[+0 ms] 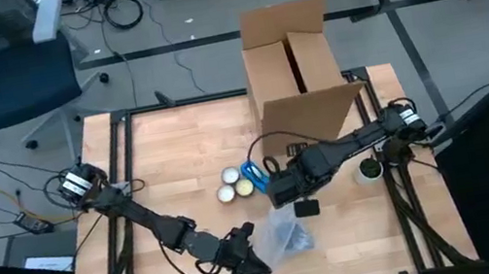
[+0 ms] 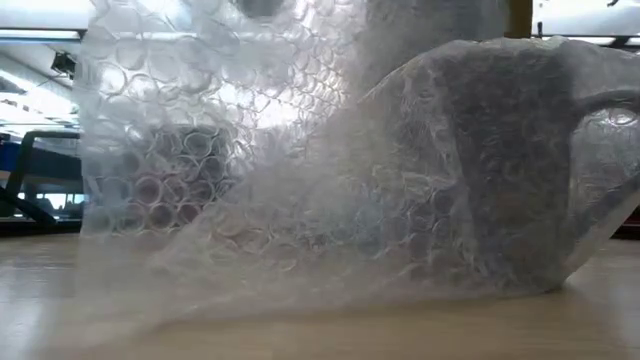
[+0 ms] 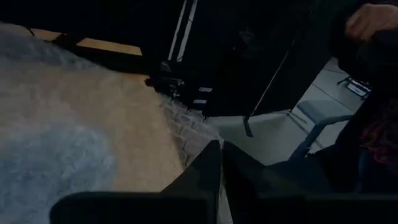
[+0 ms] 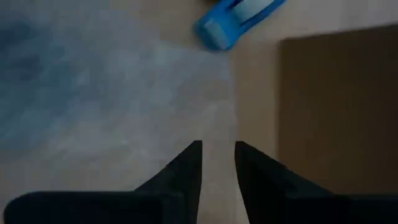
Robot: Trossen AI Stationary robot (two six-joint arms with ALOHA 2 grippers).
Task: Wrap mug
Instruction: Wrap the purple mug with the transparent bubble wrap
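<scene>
A bundle of clear bubble wrap lies on the wooden table near its front edge. In the low view a dark mug shows through the bubble wrap, which rests on the tabletop. My left gripper is shut, close by the bundle's left side; its shut fingers show in the left wrist view with the wrap beside them. My right gripper hovers over the bundle's far right part, pointing down, open by a narrow gap over the wrap. My left gripper lies right beside the bundle's left edge. I cannot tell whether it touches the wrap. A thin strip of the wrap shows between its fingers.
Three round rolls and a blue tape dispenser lie just beyond the bundle. An open cardboard box stands at the table's far side, its flap over the table. A white cup sits at the right.
</scene>
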